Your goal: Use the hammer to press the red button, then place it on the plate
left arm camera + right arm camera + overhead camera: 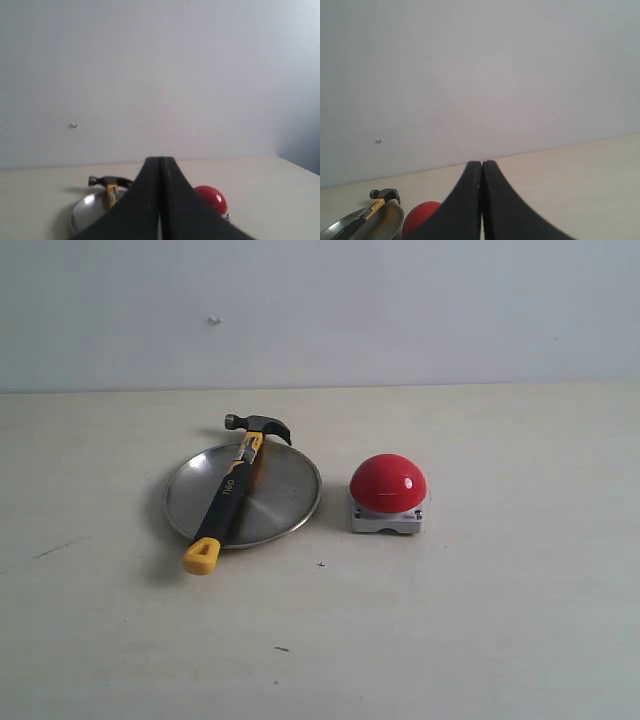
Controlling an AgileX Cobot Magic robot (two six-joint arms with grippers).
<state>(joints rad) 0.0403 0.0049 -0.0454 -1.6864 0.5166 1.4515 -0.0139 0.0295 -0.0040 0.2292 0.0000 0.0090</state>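
Left tool [160, 161]: the two black fingers are pressed together, clenched on nothing. It sits high over the bench [480, 620] and faces the wall [400, 310].
Right tool [481, 164]: same state, fingers closed tip to tip, nothing between them, also facing the wall.

Beyond the left tool: the hammer [232, 490], plate [285, 490] and button [388, 483] are well ahead, apart from both tools.

Hammer: lies across the plate. Its dark head is past the far rim and its yellow end overhangs the near rim toward the bench.
Button: red dome on a grey base, just right of the plate and not touching it.

Surface: pale, matte bench with a few small dark marks. The plate throws a shadow to its left.
Room: plain white wall with one small speck [214, 320].

Edges: the bench's far edge meets the wall in a straight line behind the hammer head.
Open room: a wide bare bench lies in front of the three things and to either side of them.
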